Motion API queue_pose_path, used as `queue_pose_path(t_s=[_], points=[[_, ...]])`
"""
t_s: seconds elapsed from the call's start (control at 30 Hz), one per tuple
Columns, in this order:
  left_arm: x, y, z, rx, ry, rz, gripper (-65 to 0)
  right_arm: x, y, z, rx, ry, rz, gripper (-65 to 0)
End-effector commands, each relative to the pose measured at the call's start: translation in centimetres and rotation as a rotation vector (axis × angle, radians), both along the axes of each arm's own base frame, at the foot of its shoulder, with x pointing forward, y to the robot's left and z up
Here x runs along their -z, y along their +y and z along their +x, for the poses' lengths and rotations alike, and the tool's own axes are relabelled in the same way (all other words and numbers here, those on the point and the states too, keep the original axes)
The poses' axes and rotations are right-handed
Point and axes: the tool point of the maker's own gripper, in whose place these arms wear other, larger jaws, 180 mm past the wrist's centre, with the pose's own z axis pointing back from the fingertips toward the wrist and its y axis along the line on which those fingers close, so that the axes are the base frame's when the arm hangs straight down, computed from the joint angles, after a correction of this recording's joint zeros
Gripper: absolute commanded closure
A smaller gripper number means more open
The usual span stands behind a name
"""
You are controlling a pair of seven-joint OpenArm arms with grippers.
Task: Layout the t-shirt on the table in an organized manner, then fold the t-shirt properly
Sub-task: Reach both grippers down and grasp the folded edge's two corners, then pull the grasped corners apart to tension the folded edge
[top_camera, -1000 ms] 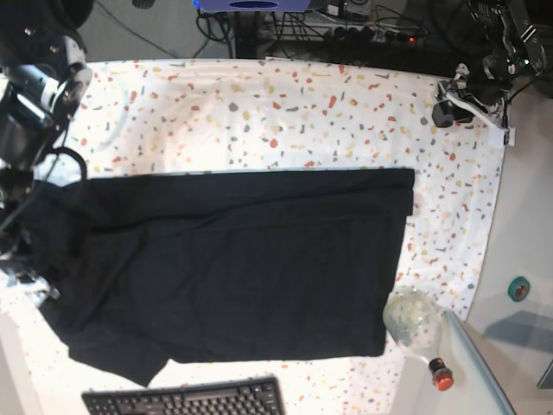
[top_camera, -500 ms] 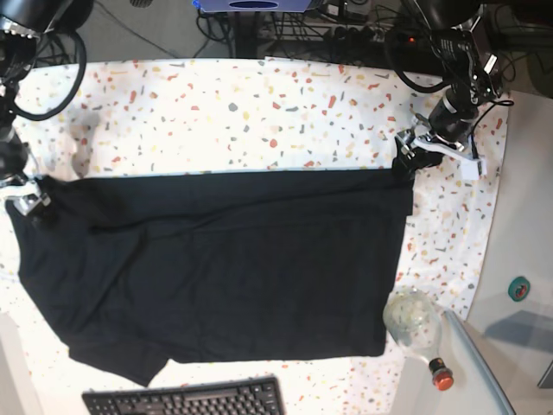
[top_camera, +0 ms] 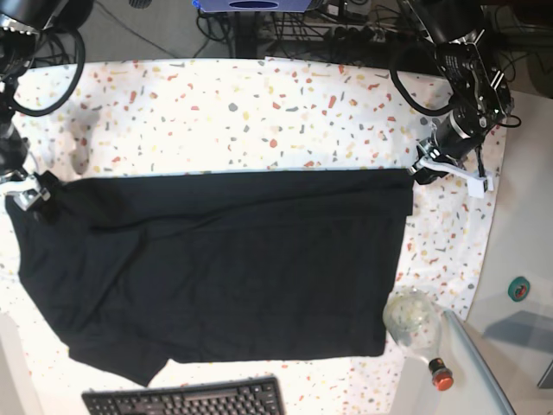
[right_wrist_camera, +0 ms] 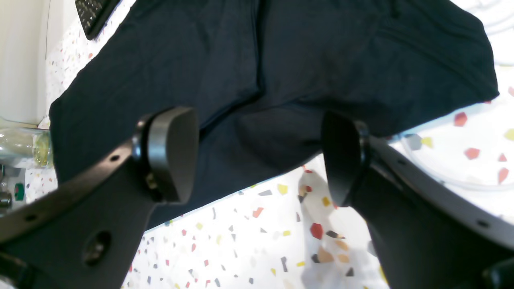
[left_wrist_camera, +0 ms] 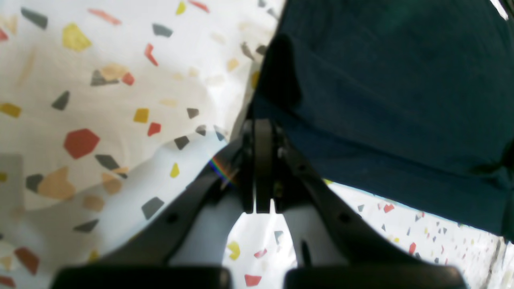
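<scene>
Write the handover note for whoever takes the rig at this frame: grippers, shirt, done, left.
Left gripper: shut at the t-shirt far corner; whether cloth is pinched is unclear.
Right gripper: open, pads astride the shirt's edge, nothing gripped.
Shirt: spread mostly flat on the table, one sleeve toward the keyboard, glass bottle touching its near corner.
Done: layout, roughly.
Left: close right gripper, smooth, fold.

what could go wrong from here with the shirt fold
1. The left gripper is shut at the very corner of the t-shirt; so thin a bite may slip when lifted.
2. The right gripper is open over the other end, so one-sided pulling could skew the cloth.
3. The glass bottle touches the hem and might get dragged.
</scene>
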Motion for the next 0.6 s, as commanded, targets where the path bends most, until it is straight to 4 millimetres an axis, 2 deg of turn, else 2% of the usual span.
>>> queue_pose_path(t_s=[0.0, 0.1, 0.27, 0.43, 0.57], points=[[-0.9, 0.6, 0.8, -0.011, -0.038, 0.007, 0.0, -1.5, -0.6, 0.8, 0.002, -0.053, -0.019, -45.2], [-0.5, 0.4, 0.9, -0.015, -0.030, -0.008, 0.0, -1.5, -0.7, 0.7, 0.003, -0.052, -0.021, -45.2], [-1.2, 0.3, 2.2, -0.009, -0.054, -0.008, 0.0, -1.5, -0.7, 0.7, 0.003, -0.052, -0.020, -45.2], [-1.3, -2.0, 4.4, 0.052, -0.066, -0.032, 0.0, -1.5, -0.7, 0.7, 0.003, -0.052, -0.020, -45.2], [-0.3, -3.7, 5.9, 0.073, -0.047, -0.086, 0.0, -1.5, -0.7, 0.7, 0.003, -0.052, -0.021, -45.2]])
